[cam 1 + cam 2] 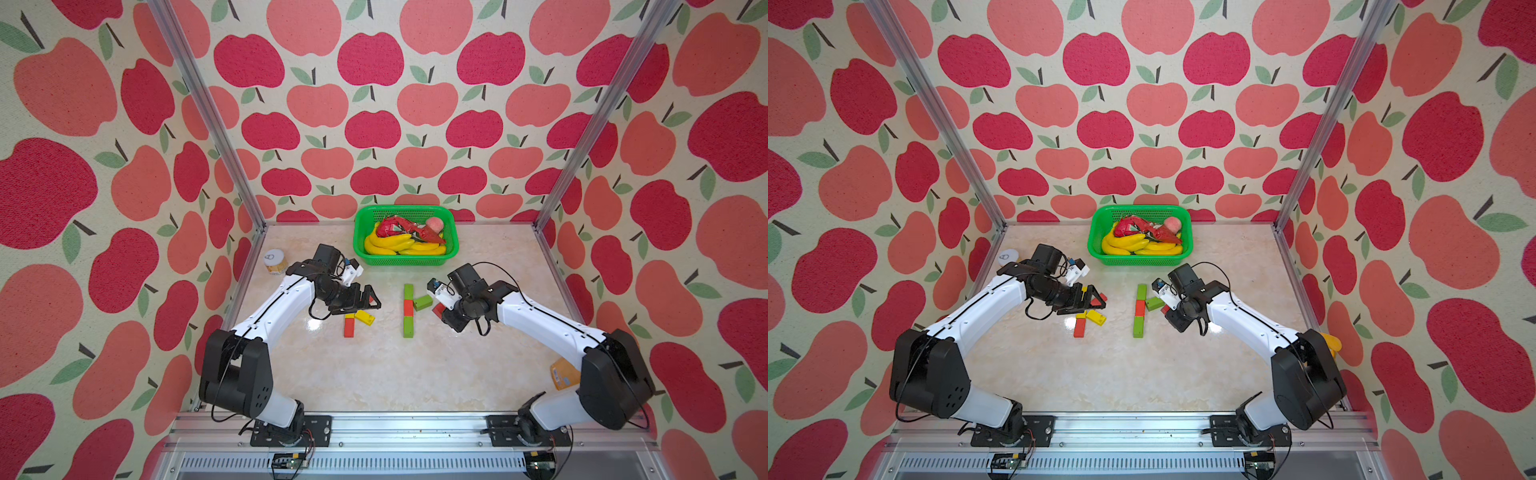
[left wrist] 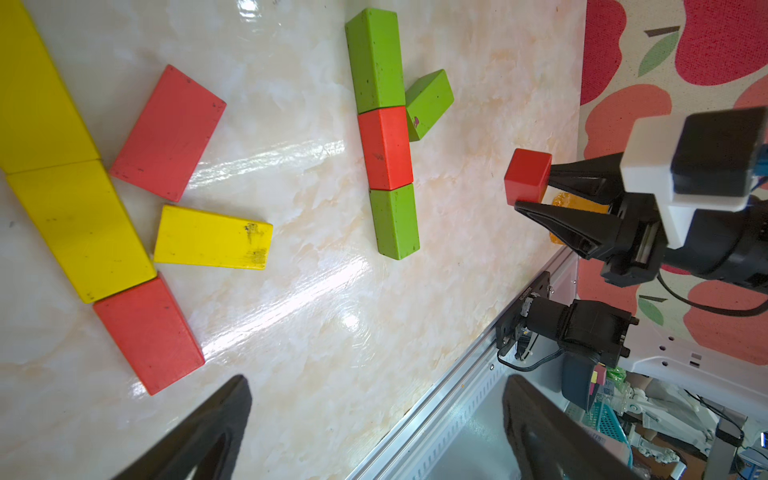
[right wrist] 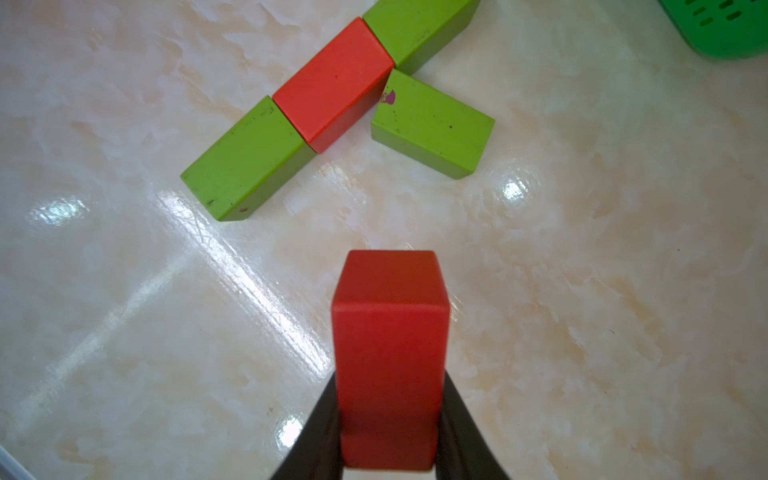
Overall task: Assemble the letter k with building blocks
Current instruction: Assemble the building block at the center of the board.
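Observation:
A straight line of three building blocks, green (image 1: 408, 291), red (image 1: 408, 308) and green (image 1: 408, 326), lies mid-table. A fourth, green block (image 1: 423, 302) slants off its right side, touching the red one (image 3: 332, 83). My right gripper (image 3: 390, 386) is shut on a red block (image 3: 390, 357) and holds it above the table just right of that line, also seen from the left wrist (image 2: 528, 176). My left gripper (image 2: 376, 390) is open with nothing between its fingers, above a loose cluster of red (image 2: 168, 133) and yellow (image 2: 212, 237) blocks.
A green basket (image 1: 405, 261) with toy bananas (image 1: 390, 243) and other toy food stands at the back centre. A small jar (image 1: 274, 262) sits by the left wall. An orange object (image 1: 563, 374) lies behind the right arm's base.

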Action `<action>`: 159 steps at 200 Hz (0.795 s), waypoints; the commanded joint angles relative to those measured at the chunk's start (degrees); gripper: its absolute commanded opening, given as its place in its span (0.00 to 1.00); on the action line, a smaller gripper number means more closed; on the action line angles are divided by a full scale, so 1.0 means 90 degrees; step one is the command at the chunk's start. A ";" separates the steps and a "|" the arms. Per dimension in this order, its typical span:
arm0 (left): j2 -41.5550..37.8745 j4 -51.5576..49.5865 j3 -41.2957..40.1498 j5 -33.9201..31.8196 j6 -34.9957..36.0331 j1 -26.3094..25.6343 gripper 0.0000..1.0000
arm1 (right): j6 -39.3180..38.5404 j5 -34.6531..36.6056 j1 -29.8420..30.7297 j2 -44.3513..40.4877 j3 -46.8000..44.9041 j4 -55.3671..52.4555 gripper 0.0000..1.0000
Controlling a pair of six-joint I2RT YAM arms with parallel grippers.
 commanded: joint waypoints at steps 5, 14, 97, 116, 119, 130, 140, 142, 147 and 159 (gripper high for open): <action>0.0241 -0.0015 0.0252 0.0494 0.0198 0.0112 0.98 | -0.0390 -0.0476 0.0002 0.0333 0.0059 0.0181 0.20; 0.0307 0.0098 0.0246 0.0526 0.0190 0.0141 0.98 | -0.0409 -0.0563 0.0005 0.0489 0.0113 0.0172 0.20; 0.0421 0.1114 0.0155 0.0547 0.0025 0.0321 0.98 | -0.0668 -0.0689 0.0077 0.1446 0.0497 -0.0078 0.21; 0.0499 0.1215 0.0133 0.0355 -0.0041 0.0301 0.98 | -0.0733 -0.0754 0.0087 0.1618 0.0590 -0.0125 0.21; 0.0522 0.1220 0.0147 0.0350 -0.0049 0.0310 0.98 | -0.0755 -0.0754 0.0085 0.1647 0.0608 -0.0139 0.21; 0.0631 0.1186 0.0213 0.0323 -0.0081 0.0306 0.98 | -0.0808 -0.0732 0.0079 0.1756 0.0669 -0.0165 0.21; 0.0725 0.1164 0.0255 0.0310 -0.0115 0.0304 0.98 | -0.0857 -0.0738 0.0066 0.1831 0.0704 -0.0142 0.21; 0.0739 0.1163 0.0259 0.0310 -0.0111 0.0297 0.98 | -0.0864 -0.0755 0.0060 0.1839 0.0699 -0.0131 0.21; 0.0769 0.1163 0.0270 0.0310 -0.0119 0.0292 0.98 | -0.0878 -0.0784 0.0048 0.1867 0.0715 -0.0117 0.21; 0.0820 0.1155 0.0313 0.0301 -0.0142 0.0278 0.98 | -0.0891 -0.0832 0.0033 0.1942 0.0763 -0.0081 0.21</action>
